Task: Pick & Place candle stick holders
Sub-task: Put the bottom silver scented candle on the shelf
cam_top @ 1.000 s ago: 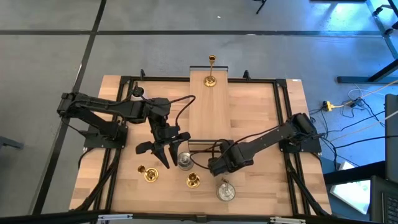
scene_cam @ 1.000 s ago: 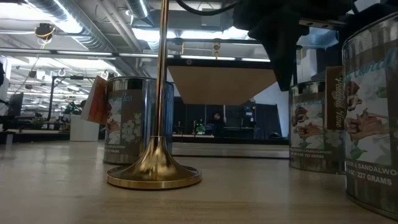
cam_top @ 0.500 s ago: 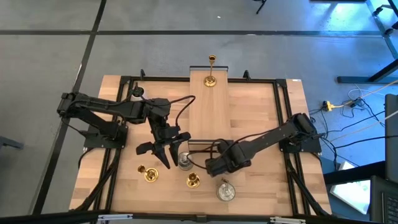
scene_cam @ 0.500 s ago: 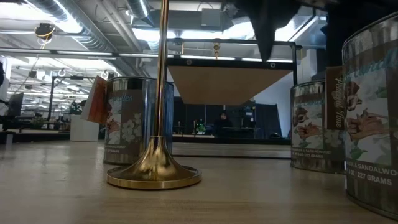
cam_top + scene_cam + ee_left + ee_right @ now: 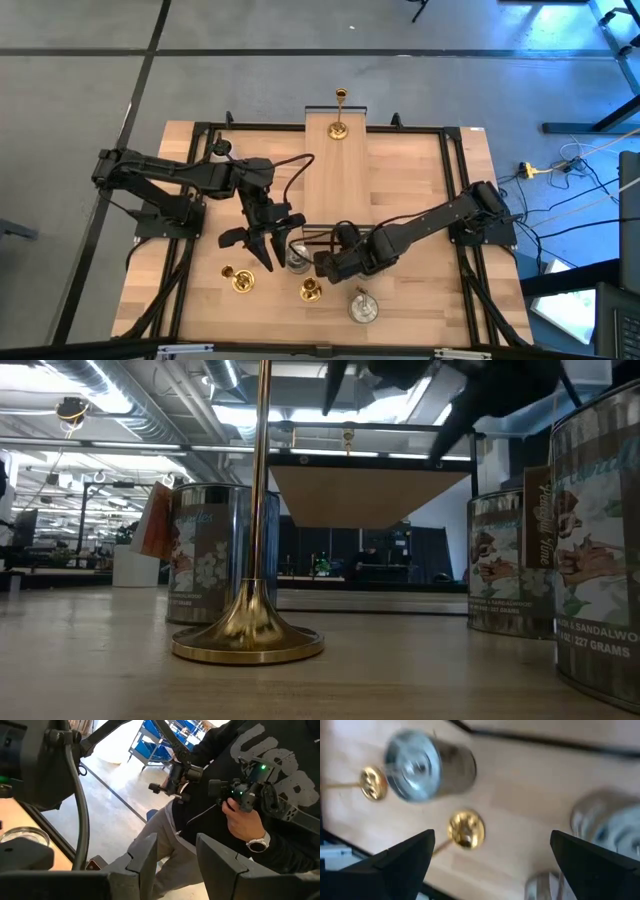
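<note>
Several candle stick holders show on your pale wooden surface point(image 5: 420, 190) in the high view: three slim brass-gold ones and a few squat silver ones. One slim brass-gold holder with a round base point(image 5: 340, 128) stands alone at the far edge of the raised centre board. A second brass-gold holder point(image 5: 240, 280) sits near the front edge on the left arm's side, and a third brass-gold holder point(image 5: 310, 290) stands just beside the right claw. A squat silver round holder with a shiny lid point(image 5: 297, 259) sits between the two claws, and another squat silver holder point(image 5: 363, 308) is at the front edge, on the right arm's side.

From the low view you see the polished gold stem and flared base point(image 5: 248, 635) up close, with printed flower labels on the silver tins point(image 5: 208, 555) behind it.

Your left claw point(image 5: 268, 244) hangs over the surface just beside the central silver holder, fingers spread and gripping nothing. Your right claw point(image 5: 322, 268) is low over the front of the surface, jaws wide apart and empty; its wrist view looks down on a brass base point(image 5: 465, 829) and a silver tin point(image 5: 422, 765).

A person's hand point(image 5: 244, 822) holds a controller beyond the surface.
</note>
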